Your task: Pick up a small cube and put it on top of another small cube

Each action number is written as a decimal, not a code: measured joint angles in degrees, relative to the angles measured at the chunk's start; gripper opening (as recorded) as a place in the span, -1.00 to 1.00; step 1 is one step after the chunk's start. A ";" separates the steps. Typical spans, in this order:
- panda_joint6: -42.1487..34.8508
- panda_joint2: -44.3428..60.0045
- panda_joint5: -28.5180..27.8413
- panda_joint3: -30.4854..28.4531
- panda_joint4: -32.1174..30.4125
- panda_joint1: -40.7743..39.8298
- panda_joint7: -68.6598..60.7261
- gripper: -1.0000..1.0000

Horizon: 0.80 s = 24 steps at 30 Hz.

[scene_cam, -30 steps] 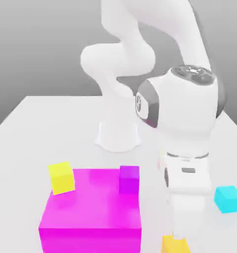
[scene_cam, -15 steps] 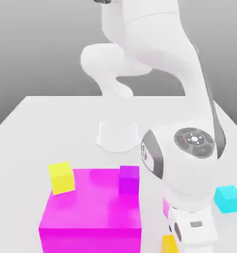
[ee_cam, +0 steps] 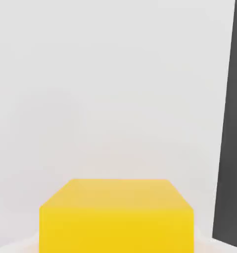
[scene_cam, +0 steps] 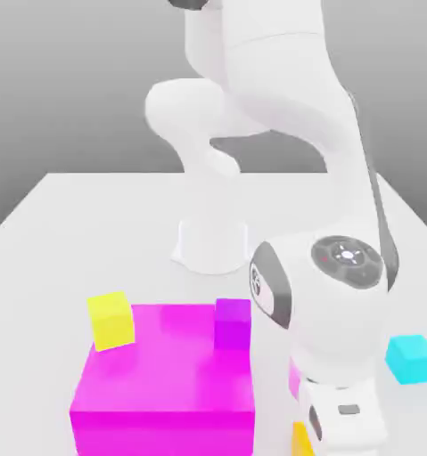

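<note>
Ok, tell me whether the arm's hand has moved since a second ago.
Yes. In the exterior view the hand has sunk well below the top of the magenta block, down to the golden cube at the table.

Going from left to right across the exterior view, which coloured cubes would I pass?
Lemon-yellow cube → purple cube → orange-yellow cube, mostly hidden behind the robot's hand → cyan cube.
</note>
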 joint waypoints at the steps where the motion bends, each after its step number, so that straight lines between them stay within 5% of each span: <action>1: -0.52 -0.22 0.38 0.44 -0.04 -0.31 -0.29 -1.00; 13: -5.05 -5.61 2.03 2.45 -1.17 -1.83 -1.54 -1.00; 24: -7.09 -9.80 -2.89 0.52 -3.17 2.55 4.36 -1.00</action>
